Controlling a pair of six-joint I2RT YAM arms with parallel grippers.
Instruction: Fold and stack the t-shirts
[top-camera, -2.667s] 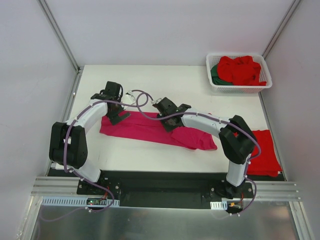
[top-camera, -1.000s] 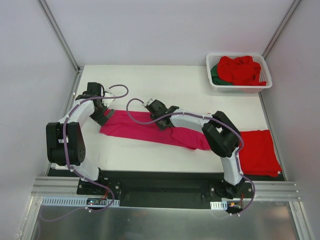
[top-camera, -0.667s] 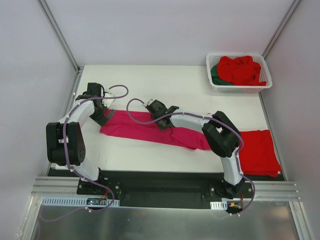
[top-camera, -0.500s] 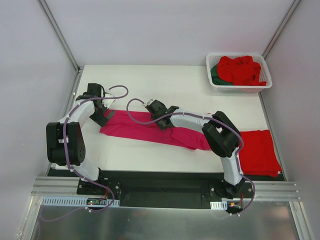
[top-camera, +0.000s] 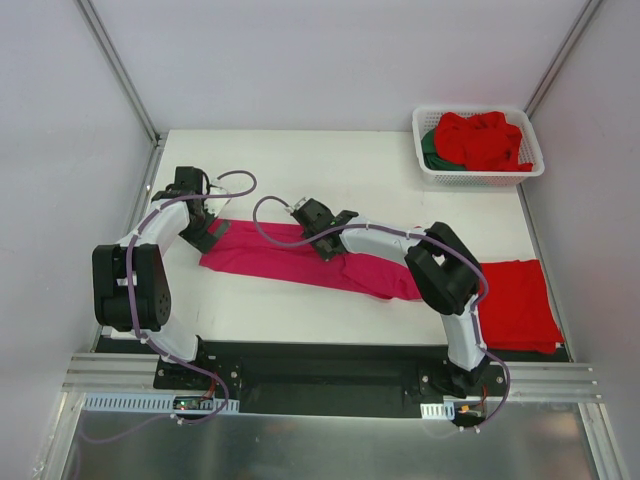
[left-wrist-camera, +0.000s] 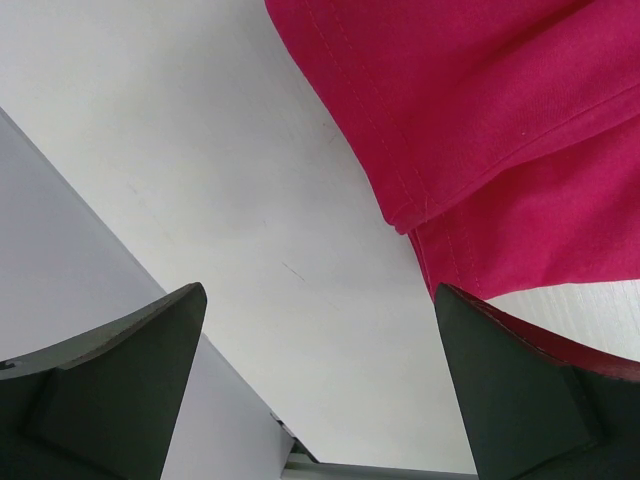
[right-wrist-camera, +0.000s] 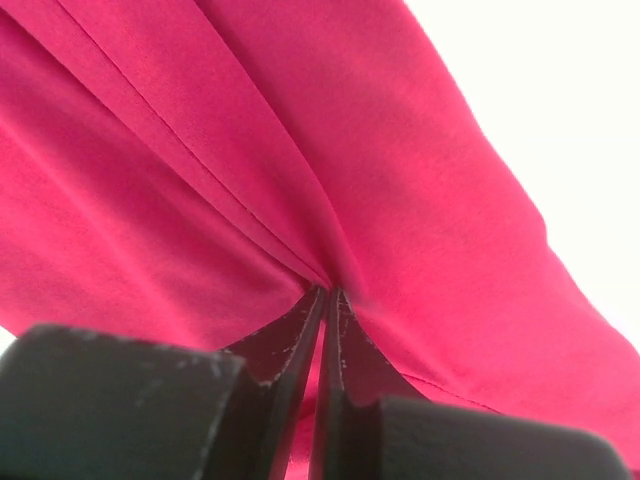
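Overhead, the magenta t-shirt (top-camera: 280, 262) lies as a long band across the table (top-camera: 350, 170). A folded red t-shirt (top-camera: 520, 300) sits off the magenta one's right end. Further back on that side is the white basket (top-camera: 478, 178), holding more red t-shirts (top-camera: 485, 140) and a sliver of the dark green t-shirt (top-camera: 430, 150).

From above, both tools are dark blobs and their jaws can't be read. The wrist cameras settle it. The left gripper (top-camera: 203, 228) is at the magenta shirt's left end. In its own view the left gripper (left-wrist-camera: 318, 300) stands spread wide with nothing between the fingers, only bare table and a doubled hem of the shirt (left-wrist-camera: 480, 110). Its right finger (left-wrist-camera: 520, 390) overlaps the cloth edge, but I can't tell whether they touch.

The right gripper (top-camera: 322, 248) sits on the magenta shirt near the middle. Up close, the right gripper (right-wrist-camera: 325, 292) has its jaws pressed almost together, and creases of the shirt (right-wrist-camera: 200, 150) run into the pinch. It has hold of a fold. How much cloth sits inside is hidden behind the fingers.
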